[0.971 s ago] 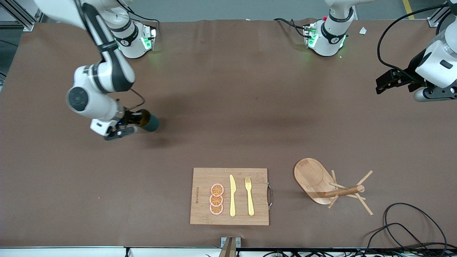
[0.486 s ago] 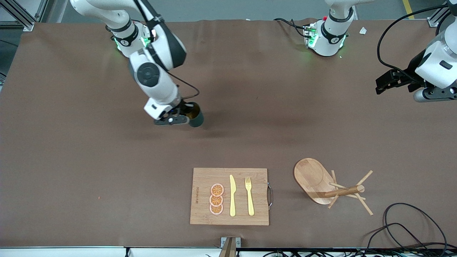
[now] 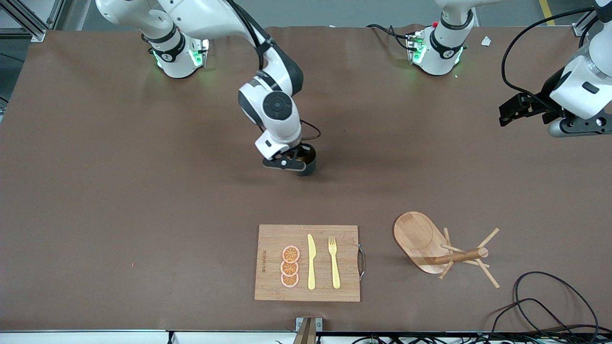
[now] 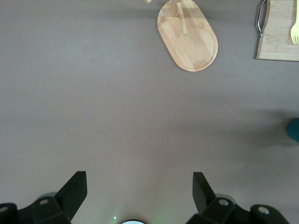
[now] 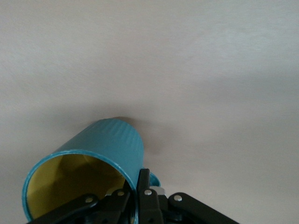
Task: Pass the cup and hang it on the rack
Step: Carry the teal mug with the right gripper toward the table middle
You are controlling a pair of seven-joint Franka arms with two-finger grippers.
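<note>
While clamped on the rim: right gripper (image 3: 297,161) carries the cup (image 3: 307,161) over mid-table.
Left gripper (image 3: 514,111): fingers spread, waiting.
Rack (image 3: 442,250): beside the board (image 3: 307,263), bare cloth between it and the cup.

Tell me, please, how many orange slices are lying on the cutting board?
3. They lie in a short row on the cutting board, beside the yellow knife: one farthest from the front camera, one in the middle, one nearest. None looks hidden.
</note>
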